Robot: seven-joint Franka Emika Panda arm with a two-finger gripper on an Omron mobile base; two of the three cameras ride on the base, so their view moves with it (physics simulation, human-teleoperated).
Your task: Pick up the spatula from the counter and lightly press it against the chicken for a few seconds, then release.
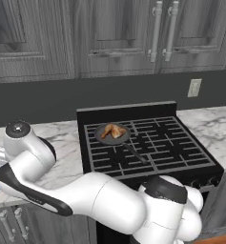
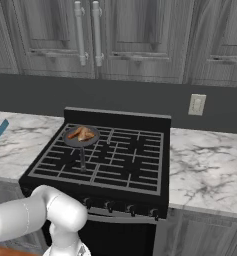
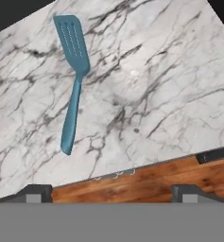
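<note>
Step in hand: reaching for the spatula [image 3: 74, 90]; nothing is gripped yet. The pincer [image 3: 112, 194] is spread wide and empty, hovering by the front edge of the counter [image 3: 160, 94].

Spatula: teal and slotted, lying flat on the marble to the left of the stove [image 2: 115, 155] and well apart from it. The chicken [image 2: 81, 133] sits in the pan [image 2: 66, 136] on the stove's rear left burner.

Relative to the pincer (hand view): the spatula lies ahead and off toward the fingertip at the view's left, not between the jaws. Its handle end is nearer, its blade farther.

Advice:
- Shift across until the mid-handle is centred between the fingertips.
- Turn the wrist so the jaws close across the handle's width.
- Avoid the blade.
- The handle looks thin and lies flat, so go low before closing; a high close would likely slip over it.
</note>
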